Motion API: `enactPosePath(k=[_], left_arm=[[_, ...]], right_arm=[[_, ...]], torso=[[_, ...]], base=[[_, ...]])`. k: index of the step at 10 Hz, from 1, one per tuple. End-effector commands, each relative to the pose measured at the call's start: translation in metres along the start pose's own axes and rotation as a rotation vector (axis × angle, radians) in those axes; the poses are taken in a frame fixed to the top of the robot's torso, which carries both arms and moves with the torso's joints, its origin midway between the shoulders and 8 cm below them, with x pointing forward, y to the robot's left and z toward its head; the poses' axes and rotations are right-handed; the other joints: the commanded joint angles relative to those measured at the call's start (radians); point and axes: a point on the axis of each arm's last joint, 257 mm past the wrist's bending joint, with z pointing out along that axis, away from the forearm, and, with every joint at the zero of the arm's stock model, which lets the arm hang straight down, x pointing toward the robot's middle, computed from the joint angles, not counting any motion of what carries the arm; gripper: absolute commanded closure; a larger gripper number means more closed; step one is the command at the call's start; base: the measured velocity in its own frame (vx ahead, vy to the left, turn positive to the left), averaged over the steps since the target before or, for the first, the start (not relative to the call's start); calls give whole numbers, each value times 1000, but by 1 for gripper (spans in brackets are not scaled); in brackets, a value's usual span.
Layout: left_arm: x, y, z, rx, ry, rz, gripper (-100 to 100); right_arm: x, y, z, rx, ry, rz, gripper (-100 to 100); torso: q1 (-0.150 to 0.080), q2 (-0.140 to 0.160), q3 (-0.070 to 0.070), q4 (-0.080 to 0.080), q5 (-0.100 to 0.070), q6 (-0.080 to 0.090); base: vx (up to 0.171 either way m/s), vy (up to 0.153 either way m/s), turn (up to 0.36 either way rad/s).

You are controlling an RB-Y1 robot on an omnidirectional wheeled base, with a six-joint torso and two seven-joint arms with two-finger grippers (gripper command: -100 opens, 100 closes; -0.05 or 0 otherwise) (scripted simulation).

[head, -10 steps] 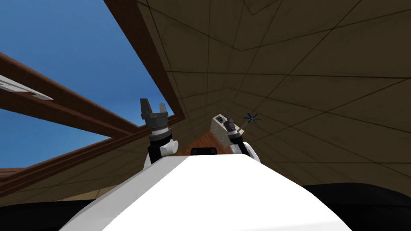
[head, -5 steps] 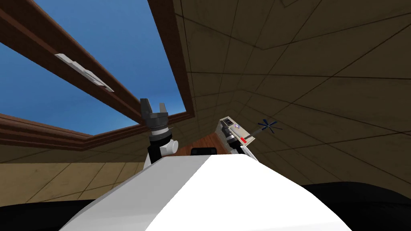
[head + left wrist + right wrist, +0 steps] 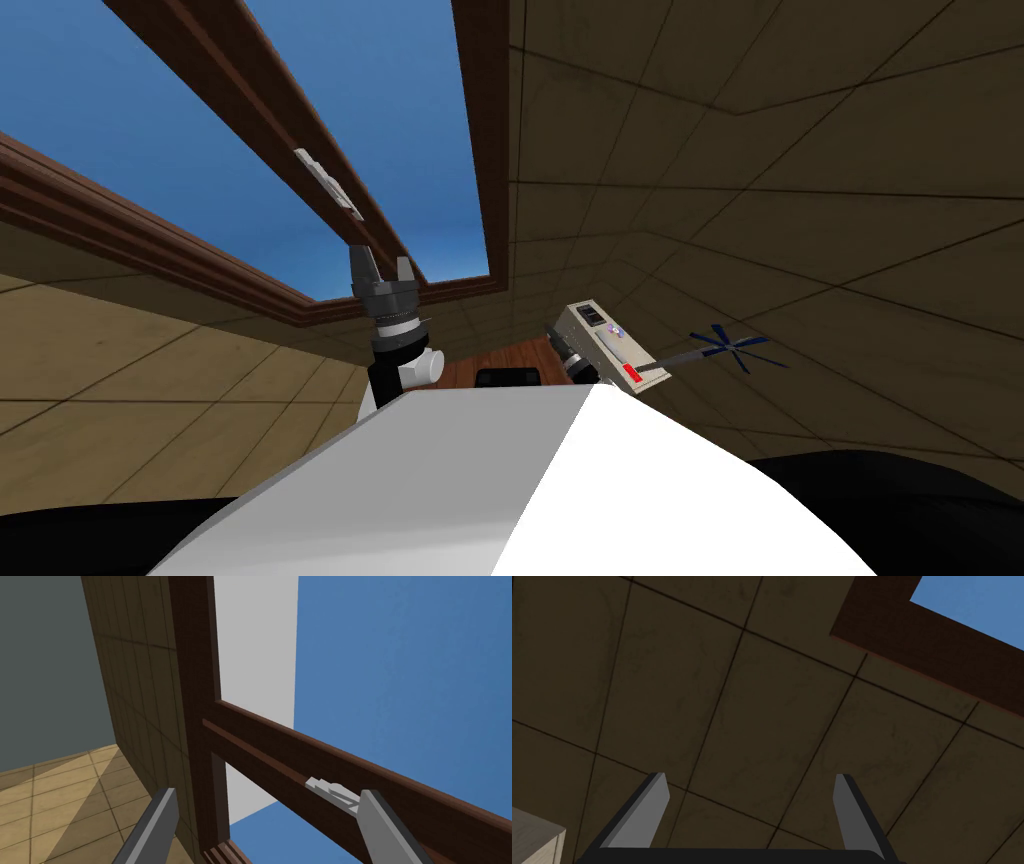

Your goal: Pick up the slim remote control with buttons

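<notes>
A small pale table (image 3: 598,352) stands just beyond my right forearm (image 3: 576,362). Its top holds a dark flat thing (image 3: 590,315) at the far end, a small purple and white thing (image 3: 615,330) in the middle and a red piece (image 3: 630,372) at the near end. I cannot tell which of these is the slim remote. My right gripper (image 3: 749,811) is open with nothing between its fingers, facing a dark tiled wall, and a pale corner of the table (image 3: 532,838) lies beside it. My left gripper (image 3: 381,268) (image 3: 267,826) is raised at the left, open.
A blue spiky plant-like thing (image 3: 735,348) sticks out to the right of the table. A brown-framed window (image 3: 480,150) fills the wall at the left. A strip of red-brown floor (image 3: 500,355) shows between my arms.
My view has swung: the window and the table have slid to the right in the picture. My right hand sits a little lower against the table. Both grippers stay open.
</notes>
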Motion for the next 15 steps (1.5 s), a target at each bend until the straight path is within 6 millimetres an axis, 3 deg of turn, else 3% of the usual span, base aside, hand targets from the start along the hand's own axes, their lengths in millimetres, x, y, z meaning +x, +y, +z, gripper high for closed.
enactPosePath(k=[1,2,4,5,6,7,8,9,10,11,12,14,15], left_arm=[[0,0,0,0,0,0,0],[0,0,0,0,0,0,0],[0,0,0,0,0,0,0],[0,0,0,0,0,0,0],[0,0,0,0,0,0,0],[0,0,0,0,0,0,0],[0,0,0,0,0,0,0],[0,0,0,0,0,0,0],[0,0,0,0,0,0,0],[0,0,0,0,0,0,0],[0,0,0,0,0,0,0],[0,0,0,0,0,0,0],[0,0,0,0,0,0,0]], right_arm=[[9,-22,-5,56,31,-14,-100],[25,-54,-23,133,82,-36,-100],[26,-60,-25,145,83,-35,-100],[40,-85,-44,210,133,-57,-100],[41,-98,-49,236,136,-56,-100],[55,-127,-75,312,187,-78,-100],[55,-134,-79,328,189,-77,-100],[67,-163,-108,407,240,-98,-100],[67,-169,-112,420,242,-98,-100],[77,-196,-145,499,292,-118,-100],[77,-200,-149,510,293,-118,-100],[90,-245,-220,659,389,-155,-100],[89,-253,-229,682,392,-156,-100]], torso=[[0,0,0,0,0,0],[-1,0,0,0,0,0],[-2,0,0,0,-1,0],[-3,0,0,0,-1,1],[-3,0,0,0,-1,0],[-3,0,0,0,-1,1],[-4,-1,0,0,-1,0],[-5,-1,0,0,-1,1],[-5,0,0,0,-1,0],[-5,0,0,0,-1,1],[-6,-1,0,0,-1,0],[-6,0,0,0,-1,0],[-8,-2,-1,0,-2,0]], base=[[22,31,256],[29,22,347],[15,2,148],[19,3,321],[22,-6,244],[40,-14,383],[32,-23,196],[27,-26,347],[22,-35,192],[31,-36,384],[25,-39,172],[32,-59,357],[32,-80,240]])
